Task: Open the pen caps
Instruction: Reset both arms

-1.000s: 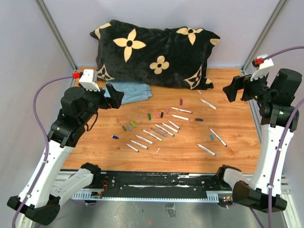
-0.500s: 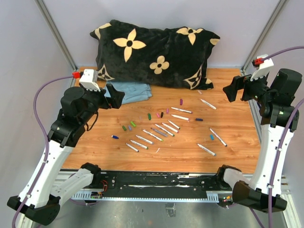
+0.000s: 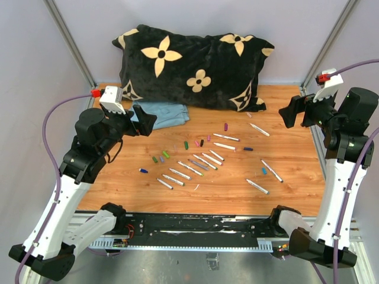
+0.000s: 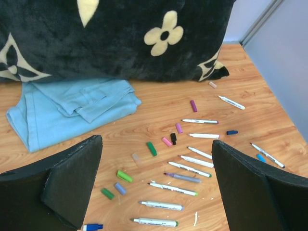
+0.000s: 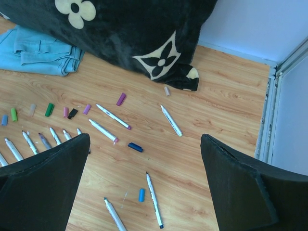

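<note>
wooden table [image 3: 296,177] | pen caps [image 3: 185,145] scattered mid-table | jaws wide, well apart

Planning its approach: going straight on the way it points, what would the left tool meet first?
Likely the black pillow at the back of the wooden table; nothing shows between it and the left tool, depth unclear.

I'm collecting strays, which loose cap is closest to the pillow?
The pale beige cap, alone just off the pillow's near right corner; the purple cap lies farther out, the rest farther still.
</note>
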`<state>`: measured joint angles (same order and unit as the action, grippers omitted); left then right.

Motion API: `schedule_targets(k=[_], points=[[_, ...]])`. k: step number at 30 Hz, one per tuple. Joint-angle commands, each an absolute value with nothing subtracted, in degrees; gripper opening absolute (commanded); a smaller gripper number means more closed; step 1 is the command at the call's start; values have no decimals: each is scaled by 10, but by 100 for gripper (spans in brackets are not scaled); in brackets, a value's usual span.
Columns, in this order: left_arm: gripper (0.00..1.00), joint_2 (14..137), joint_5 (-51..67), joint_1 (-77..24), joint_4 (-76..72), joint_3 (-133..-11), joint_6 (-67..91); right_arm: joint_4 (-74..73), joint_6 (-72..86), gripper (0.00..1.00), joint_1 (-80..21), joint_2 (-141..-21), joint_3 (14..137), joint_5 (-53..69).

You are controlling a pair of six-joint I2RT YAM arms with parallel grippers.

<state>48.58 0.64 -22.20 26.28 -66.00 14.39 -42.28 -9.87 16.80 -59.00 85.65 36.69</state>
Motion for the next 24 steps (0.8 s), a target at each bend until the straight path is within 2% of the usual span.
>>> schedule_targets(k=[1, 24], points=[[99, 477, 19, -218, 244, -677, 144, -425, -93, 98, 176, -581, 872, 356], [99, 468, 46, -218, 233, -684, 149, -425, -105, 98, 176, -572, 869, 375]])
